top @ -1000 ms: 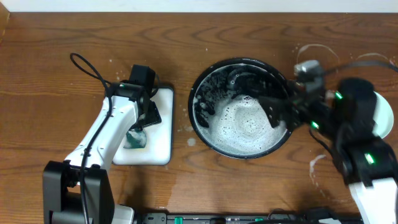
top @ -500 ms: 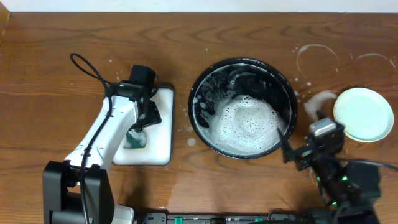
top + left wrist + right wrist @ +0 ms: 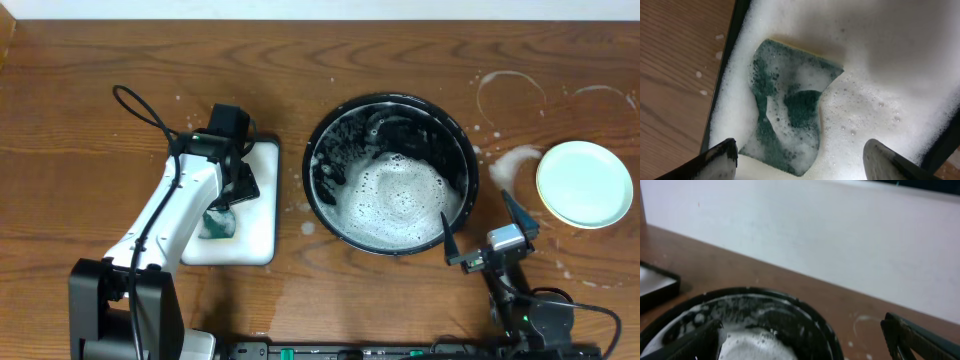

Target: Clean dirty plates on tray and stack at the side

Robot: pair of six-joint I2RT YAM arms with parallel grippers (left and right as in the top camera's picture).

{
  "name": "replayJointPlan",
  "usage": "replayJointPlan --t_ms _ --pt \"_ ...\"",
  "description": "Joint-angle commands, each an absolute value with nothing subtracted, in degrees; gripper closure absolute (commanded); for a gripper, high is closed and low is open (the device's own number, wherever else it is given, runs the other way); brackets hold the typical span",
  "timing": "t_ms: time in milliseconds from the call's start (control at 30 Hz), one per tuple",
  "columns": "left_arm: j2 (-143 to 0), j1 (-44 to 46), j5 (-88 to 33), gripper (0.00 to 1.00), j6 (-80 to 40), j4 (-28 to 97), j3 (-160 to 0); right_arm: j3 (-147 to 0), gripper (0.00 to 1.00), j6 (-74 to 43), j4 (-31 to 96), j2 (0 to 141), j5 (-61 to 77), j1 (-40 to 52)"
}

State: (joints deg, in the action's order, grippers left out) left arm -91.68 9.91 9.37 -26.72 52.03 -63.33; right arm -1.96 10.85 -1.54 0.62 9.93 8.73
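Foam (image 3: 395,205) covers most of the floor of the black tray (image 3: 312,150), so whether a plate lies beneath it cannot be told. At the right side of the bench (image 3: 90,90) a pale mint plate (image 3: 585,183) rests well clear of the tray. From overhead it reads as a single disc, and how many are stacked there cannot be made out.

The overhead view shows the left end effector (image 3: 800,160) at the end of its own arm. Its wrist camera shows the fingers (image 3: 722,159) spread wide and gripping nothing, above the sudsy green sponge (image 3: 790,107) in the white dark-rimmed dish (image 3: 262,200). The picture's bottom edge cuts the fingers off.

The right end effector (image 3: 481,222) sits just outside the tray's lower right rim, between tray and plate, with its fingers wide apart and empty. Its arm runs off the lower edge of the overhead view. Its wrist view is blurred and shows the tray's rim and a white wall (image 3: 815,240).

Open wood lies above the tray and at the far left. Whitish soapy rings (image 3: 510,95) mark the upper right corner.
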Motion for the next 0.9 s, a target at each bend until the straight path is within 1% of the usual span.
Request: replayJointPlan --t_ms 0,200,367,867 --pt "-91.24 9.67 9.67 0.18 -26.37 52.14 -63.59 -0.32 0.01 11.73 -1.58 0.27 8.78 7.53" --pt "-91.24 9.67 9.67 0.18 -26.37 52.14 -63.59 -0.32 0.01 12.93 -1.13 0.27 8.82 7.60" --pt "-91.24 9.67 9.67 0.18 -26.37 52.14 -63.59 -0.32 0.01 12.91 3.62 0.30 8.82 7.60" --pt "-91.24 9.67 9.67 0.18 -26.37 52.14 -63.59 -0.32 0.01 12.91 3.46 0.49 8.82 7.57"
